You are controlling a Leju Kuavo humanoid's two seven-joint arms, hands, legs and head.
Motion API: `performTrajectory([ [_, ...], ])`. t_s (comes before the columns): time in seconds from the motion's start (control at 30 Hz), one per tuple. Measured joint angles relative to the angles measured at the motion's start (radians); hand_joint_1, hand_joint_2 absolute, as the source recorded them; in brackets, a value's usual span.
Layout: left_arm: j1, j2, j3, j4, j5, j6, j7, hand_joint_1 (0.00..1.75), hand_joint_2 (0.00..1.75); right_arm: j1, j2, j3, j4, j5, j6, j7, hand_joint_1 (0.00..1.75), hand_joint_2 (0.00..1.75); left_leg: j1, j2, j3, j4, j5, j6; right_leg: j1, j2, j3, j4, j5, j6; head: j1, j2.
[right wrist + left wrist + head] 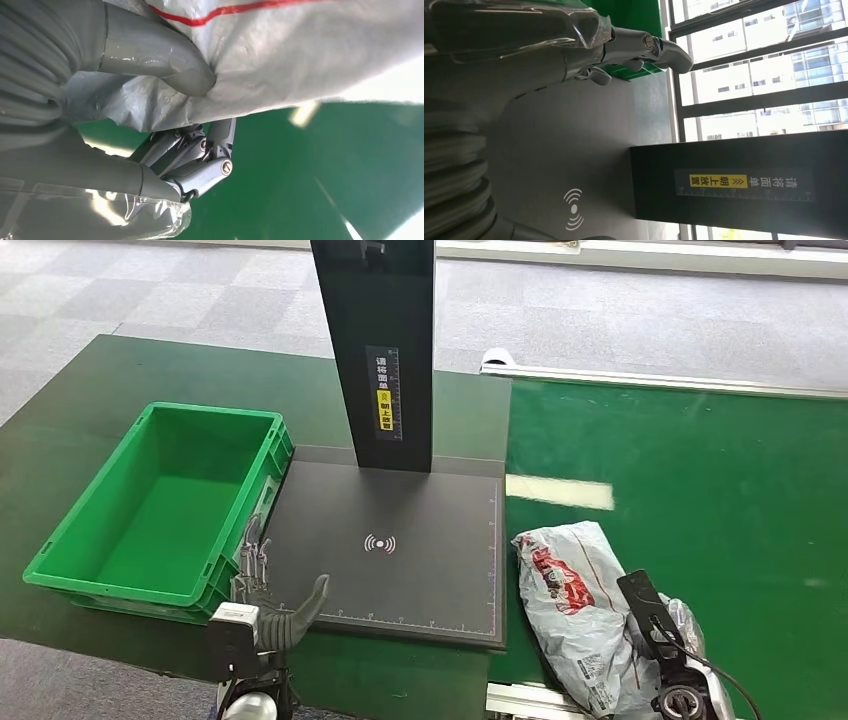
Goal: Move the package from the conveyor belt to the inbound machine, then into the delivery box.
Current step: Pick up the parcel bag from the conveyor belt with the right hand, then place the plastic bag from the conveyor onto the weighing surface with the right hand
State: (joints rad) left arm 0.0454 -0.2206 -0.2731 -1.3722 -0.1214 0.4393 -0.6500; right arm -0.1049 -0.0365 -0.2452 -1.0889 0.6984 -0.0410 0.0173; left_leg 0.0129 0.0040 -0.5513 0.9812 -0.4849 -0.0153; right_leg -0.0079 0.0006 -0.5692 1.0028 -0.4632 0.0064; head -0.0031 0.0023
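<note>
We took the flat black scanning plate of the inbound machine (400,550), with its white wireless mark, as our landmark. The crumpled grey plastic package with red print (570,605) lay just to the right of that plate, on the green conveyor belt (700,500), close to the plate's near right corner and not yet on it.

Our right hand (195,125) was at the package's near end. In the right wrist view the thick grey thumb (170,65) pressed into the bag's skin from one side while the darker fingers (200,165) curled in under it, so we judged the hand to be holding a fold of the film, not the body of the parcel. Our left hand (265,590) hovered at the plate's near left corner, beside the empty green plastic crate (90,530), its fingers spread and holding nothing.

The risks, as we judged them, came from that shallow hold. Slick film could slide out between thumb and fingers once the weight came off the belt. The loose contents could also sag and swing, and the low end might catch on the plate's raised edge. The black upright post (385,350) at the far side of the plate stood well behind the likely path, so we thought it a lesser hazard.
</note>
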Motion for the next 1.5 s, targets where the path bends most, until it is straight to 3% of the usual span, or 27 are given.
performTrajectory([
  [0.17,0.019,-0.003,0.014,-0.04,0.001,0.002,-0.026,0.0,1.75,0.087,0.06,-0.013,-0.307,-0.19,-0.291,-0.291,1.75,1.75,0.0,-0.001,-0.002,0.0,0.0,0.0,0.0,-0.001,-0.003,0.0,-0.001,0.0,0.0,0.0],
  [0.3,0.02,-0.003,0.027,-0.046,0.021,0.011,-0.045,0.0,1.75,0.168,0.106,-0.017,-0.55,-0.292,-0.382,-0.45,1.75,1.75,0.0,-0.001,-0.003,0.0,-0.001,0.0,0.0,0.0,-0.003,0.0,-0.002,0.0,0.0,0.0],
  [0.53,0.018,0.003,0.041,-0.058,0.029,0.033,-0.05,0.0,1.75,0.224,0.158,-0.017,-0.732,-0.374,-0.415,-0.562,1.75,1.75,0.0,0.001,-0.002,0.0,-0.001,0.0,0.0,0.0,-0.003,0.0,-0.002,0.0,0.0,0.0],
  [0.93,0.014,0.01,0.055,-0.063,0.03,0.034,-0.05,0.0,1.75,0.228,0.185,-0.017,-0.791,-0.385,-0.413,-0.566,1.75,1.75,0.0,0.001,-0.002,0.0,-0.001,0.0,0.0,0.0,-0.003,0.0,-0.002,0.0,0.0,0.0],
  [1.03,0.014,0.012,0.059,-0.069,0.03,0.046,-0.05,0.0,1.75,0.223,0.186,-0.011,-0.787,-0.43,-0.321,-0.516,1.75,1.75,0.0,0.001,-0.003,-0.001,-0.001,0.0,0.0,0.0,-0.002,0.0,-0.002,0.0,0.0,0.0],
  [1.17,0.007,0.016,0.07,-0.08,0.028,0.053,-0.05,0.0,1.75,0.181,0.177,0.073,-0.692,-0.528,0.034,-0.342,1.75,1.75,0.0,0.003,-0.002,-0.001,-0.001,0.0,0.0,0.001,-0.001,0.0,-0.001,0.0,0.0,0.0],
  [1.23,-0.002,0.018,0.072,-0.08,0.028,0.05,-0.05,0.0,1.75,0.152,0.174,0.164,-0.598,-0.518,0.152,-0.313,1.75,1.75,0.0,0.002,-0.001,-0.001,0.0,0.0,0.0,0.001,-0.001,0.0,-0.001,0.0,0.0,0.0],
  [1.33,-0.02,0.018,0.073,-0.075,0.028,0.05,-0.05,0.0,1.75,0.116,0.173,0.307,-0.475,-0.498,0.219,-0.309,1.75,1.75,0.001,0.0,-0.001,-0.001,0.001,-0.001,0.001,0.0,-0.001,0.001,-0.001,0.0,0.0,0.0],
  [1.5,-0.047,0.018,0.072,-0.053,0.028,0.051,-0.05,0.0,1.75,0.045,0.171,0.479,-0.335,-0.489,0.241,-0.267,1.75,1.75,0.001,0.001,-0.002,-0.001,0.001,-0.001,0.001,0.0,-0.002,0.001,-0.001,0.0,0.0,0.0],
])
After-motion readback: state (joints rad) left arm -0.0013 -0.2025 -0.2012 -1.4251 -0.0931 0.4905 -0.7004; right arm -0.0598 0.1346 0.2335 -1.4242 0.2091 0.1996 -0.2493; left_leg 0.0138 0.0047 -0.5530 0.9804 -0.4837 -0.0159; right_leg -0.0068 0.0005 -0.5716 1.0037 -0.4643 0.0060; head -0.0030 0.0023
